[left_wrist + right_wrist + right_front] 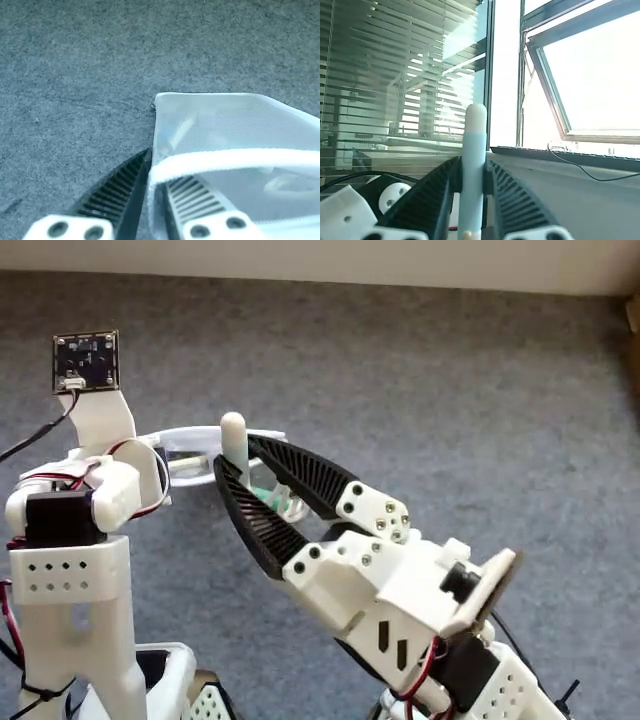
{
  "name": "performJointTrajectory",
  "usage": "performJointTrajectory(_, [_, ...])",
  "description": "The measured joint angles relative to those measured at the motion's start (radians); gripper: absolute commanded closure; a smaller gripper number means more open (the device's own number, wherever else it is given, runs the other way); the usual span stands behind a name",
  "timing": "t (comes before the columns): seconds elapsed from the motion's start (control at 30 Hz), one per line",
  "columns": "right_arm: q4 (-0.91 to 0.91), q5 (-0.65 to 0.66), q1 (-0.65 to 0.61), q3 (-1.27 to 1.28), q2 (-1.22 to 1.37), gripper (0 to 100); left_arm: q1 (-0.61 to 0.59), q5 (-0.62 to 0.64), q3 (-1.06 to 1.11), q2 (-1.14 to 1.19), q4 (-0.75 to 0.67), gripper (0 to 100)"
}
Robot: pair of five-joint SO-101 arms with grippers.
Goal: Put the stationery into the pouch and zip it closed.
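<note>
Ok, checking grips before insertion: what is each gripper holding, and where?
The right gripper clamps the white pen on its shaft, below the upward tip; the left gripper pinches the mesh pouch by its white rim.

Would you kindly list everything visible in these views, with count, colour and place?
Translucent white mesh pouch: one, white, lying on the tabletop, rim pinched by the left gripper.
White cylindrical pen: one, white, clamped between the right gripper's fingers, by the pouch's rim in the high view.
Green item: one, green, below the right gripper, too hidden to identify.
Grey felt tabletop: one, grey, under everything.
Window: one, bright, behind the pen.
Slatted blinds: one set, pale, beside the window.
Left gripper: one, black fingers, shut on the pouch's rim.
Right gripper: one, black fingers, shut on the pen.
</note>
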Motion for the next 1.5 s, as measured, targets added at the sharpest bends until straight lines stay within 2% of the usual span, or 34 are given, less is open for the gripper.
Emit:
performJointTrajectory(0.27, [-0.198, 0.0, -0.002, 0.0, 0.201, 99.5, 0.0, 0.0, 0.0, 0.0, 0.0, 99])
performJointTrajectory(0.63, [-0.486, 0.005, 0.13, 0.0, 0.503, 99.5, 0.0, 0.0, 0.0, 0.0, 0.0, 99])
performJointTrajectory(0.83, [-0.644, 0.152, 0.149, 0.043, 0.612, 99.5, 0.0, 0.0, 0.0, 0.0, -0.002, 99])
performJointTrajectory(1.23, [-0.671, 0.428, 0.064, 0.273, 0.614, 99.5, -0.002, 0.0, 0.0, 0.0, -0.003, 99])
performJointTrajectory(1.5, [-0.671, 0.463, 0.051, 0.388, 0.574, 99.5, 0.0, 0.0, 0.002, 0.0, -0.005, 99])
